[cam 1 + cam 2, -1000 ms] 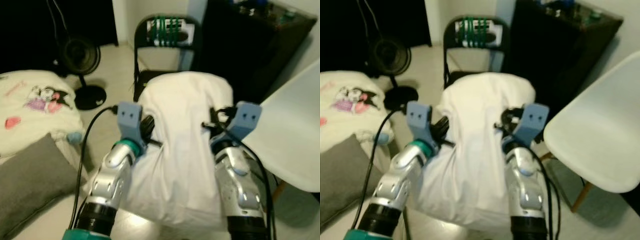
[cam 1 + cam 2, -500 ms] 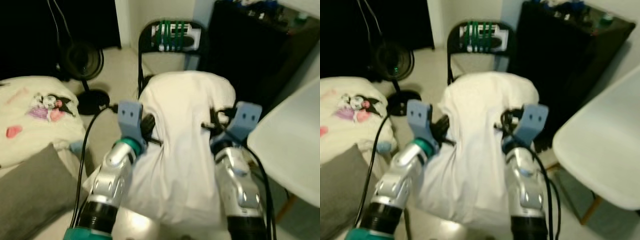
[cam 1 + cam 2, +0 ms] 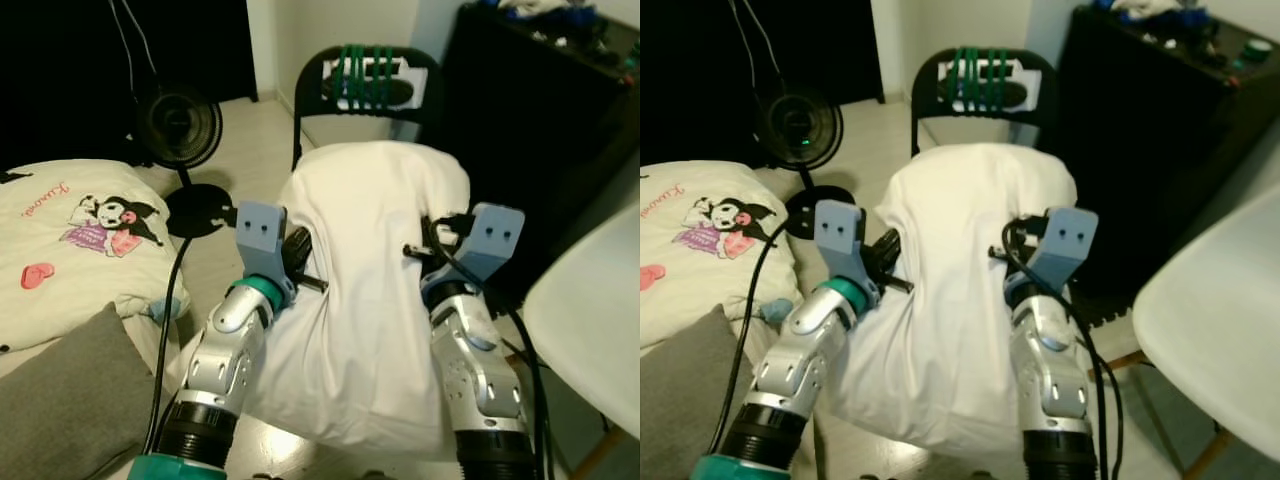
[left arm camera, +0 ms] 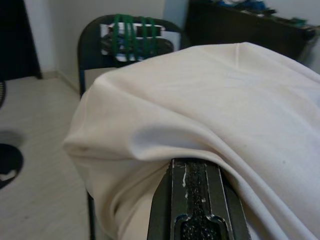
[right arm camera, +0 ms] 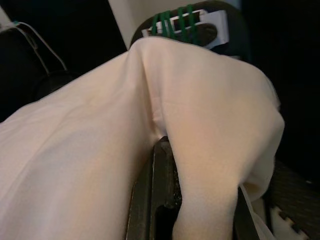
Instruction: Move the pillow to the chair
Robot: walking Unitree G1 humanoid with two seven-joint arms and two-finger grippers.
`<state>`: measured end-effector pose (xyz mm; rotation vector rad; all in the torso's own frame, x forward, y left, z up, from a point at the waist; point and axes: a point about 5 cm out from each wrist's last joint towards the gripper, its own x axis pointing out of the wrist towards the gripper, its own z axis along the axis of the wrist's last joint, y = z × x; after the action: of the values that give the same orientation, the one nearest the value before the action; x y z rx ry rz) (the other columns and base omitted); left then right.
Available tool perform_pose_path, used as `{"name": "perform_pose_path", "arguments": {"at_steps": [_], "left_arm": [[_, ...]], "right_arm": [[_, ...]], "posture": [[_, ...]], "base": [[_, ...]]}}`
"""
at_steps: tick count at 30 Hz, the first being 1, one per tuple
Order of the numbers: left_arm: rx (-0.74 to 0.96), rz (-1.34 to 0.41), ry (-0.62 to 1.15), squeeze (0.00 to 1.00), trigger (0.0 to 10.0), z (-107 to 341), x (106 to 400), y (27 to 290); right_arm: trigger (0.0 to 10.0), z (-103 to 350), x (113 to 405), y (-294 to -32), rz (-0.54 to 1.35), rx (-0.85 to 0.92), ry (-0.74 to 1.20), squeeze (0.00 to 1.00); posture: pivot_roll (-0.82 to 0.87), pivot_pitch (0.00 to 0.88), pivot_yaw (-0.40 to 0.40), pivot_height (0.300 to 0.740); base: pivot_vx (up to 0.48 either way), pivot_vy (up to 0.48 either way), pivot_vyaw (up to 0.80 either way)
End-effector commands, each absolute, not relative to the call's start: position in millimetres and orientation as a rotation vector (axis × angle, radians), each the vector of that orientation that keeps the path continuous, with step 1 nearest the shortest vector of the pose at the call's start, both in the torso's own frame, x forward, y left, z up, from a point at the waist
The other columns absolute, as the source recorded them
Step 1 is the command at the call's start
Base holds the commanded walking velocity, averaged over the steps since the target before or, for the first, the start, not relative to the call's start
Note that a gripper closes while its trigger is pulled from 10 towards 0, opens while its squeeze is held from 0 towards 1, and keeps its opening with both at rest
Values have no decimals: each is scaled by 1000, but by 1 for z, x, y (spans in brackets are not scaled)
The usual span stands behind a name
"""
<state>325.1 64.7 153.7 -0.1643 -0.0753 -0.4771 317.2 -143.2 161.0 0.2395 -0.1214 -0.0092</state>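
Left eye view: a white pillow (image 3: 370, 290) is held up between the two silver arms, in front of the robot, its far end overlapping the seat of a black folding chair (image 3: 372, 85) that stands just beyond it. The left end effector (image 3: 300, 262) presses into the pillow's left side and the right end effector (image 3: 428, 245) into its right side; the cloth bulges around both. Green straps (image 3: 366, 72) wrap the chair's backrest. To the left, a black floor fan (image 3: 178, 128) stands on the pale floor, and nearer left lies a bed with a cream cartoon-print blanket (image 3: 75, 235) and a grey cushion (image 3: 70, 400). A dark cabinet (image 3: 540, 120) rises on the far right, and the edge of a white chair (image 3: 590, 335) shows near right.

Right eye view: the same scene; the pillow hangs between the arms, its far end above the near edge of the black chair's seat. Whether it touches the seat cannot be told.

Left wrist view: one black finger (image 4: 196, 200) of the left end effector lies under a fold of the pillow, cloth draped over it; the other finger is hidden, so the grip looks clenched on the pillow. The black chair stands beyond.

Right wrist view: a black finger (image 5: 159, 200) of the right end effector is buried in a crease of the pillow, cloth pinched against it.
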Motion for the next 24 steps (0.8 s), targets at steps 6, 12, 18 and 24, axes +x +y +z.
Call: {"name": "perform_pose_path", "arguments": {"at_steps": [6, 12, 18, 24], "left_arm": [[-171, -554, -120, 0, 10000, 164, 322, 50], [-171, -557, -119, 0, 10000, 164, 321, 50], [-171, -556, -118, 0, 10000, 164, 321, 50], [-171, -556, -116, 0, 10000, 163, 321, 50]], "right_arm": [[10000, 171, 318, -131, 46, 240, -165, 0], [10000, 170, 318, -130, 45, 244, -160, 0], [10000, 170, 318, -130, 49, 246, -158, 0], [10000, 169, 317, -130, 51, 243, -156, 0]], "posture": [[5, 21, 99, 740], [5, 23, 100, 740], [6, 25, 100, 740], [4, 23, 100, 740]], "base": [[374, 0, 0], [379, 0, 0], [376, 0, -628], [377, 0, -400]]}}
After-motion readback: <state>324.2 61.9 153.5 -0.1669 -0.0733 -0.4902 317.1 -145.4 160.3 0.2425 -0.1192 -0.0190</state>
